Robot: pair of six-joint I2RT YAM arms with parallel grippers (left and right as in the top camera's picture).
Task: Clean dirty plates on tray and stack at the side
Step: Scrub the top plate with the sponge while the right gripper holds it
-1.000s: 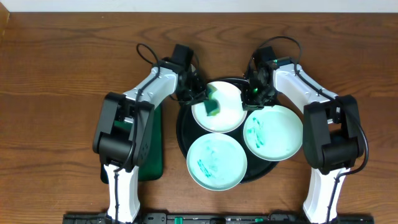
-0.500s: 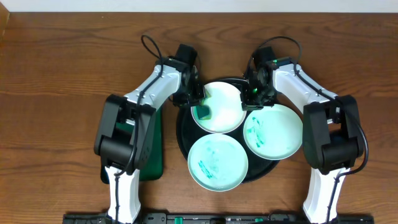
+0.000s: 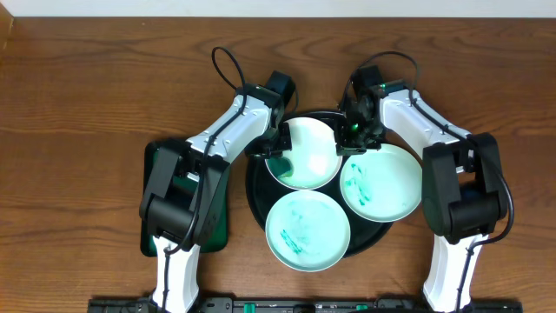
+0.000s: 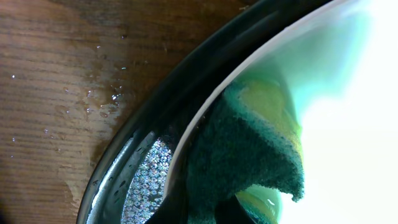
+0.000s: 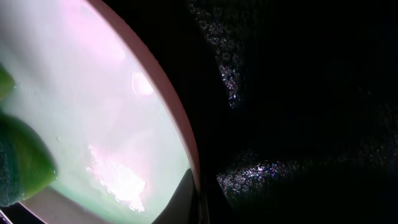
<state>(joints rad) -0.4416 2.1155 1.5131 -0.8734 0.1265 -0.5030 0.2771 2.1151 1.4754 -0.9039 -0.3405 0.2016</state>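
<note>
The left arm is swinging its forearm toward the tray (image 3: 255, 193), and the sponge (image 4: 249, 149) is sliding from the middle of the back plate (image 3: 308, 156) out to that plate's left edge, where it was half a second ago as well; the right arm is keeping its place. The left claw (image 3: 276, 155) is pinching the sponge, green scouring side against the white plate wall, just inside the tray's left rim. The right claw (image 3: 352, 130) is gripping the back plate's right rim, over the far side of the tray. The back plate is lying at the far end of the tray, looking mostly clean. The front plate (image 3: 307, 229) is sitting at the tray's near end with teal smears, and the right-hand plate (image 3: 380, 183), also smeared, is overhanging the tray's right rim. A green tray (image 3: 215, 222) is lying left of the tray, partly under the left arm. Water droplets are beading on the wooden surface (image 4: 62, 74) just outside the tray's rim.
</note>
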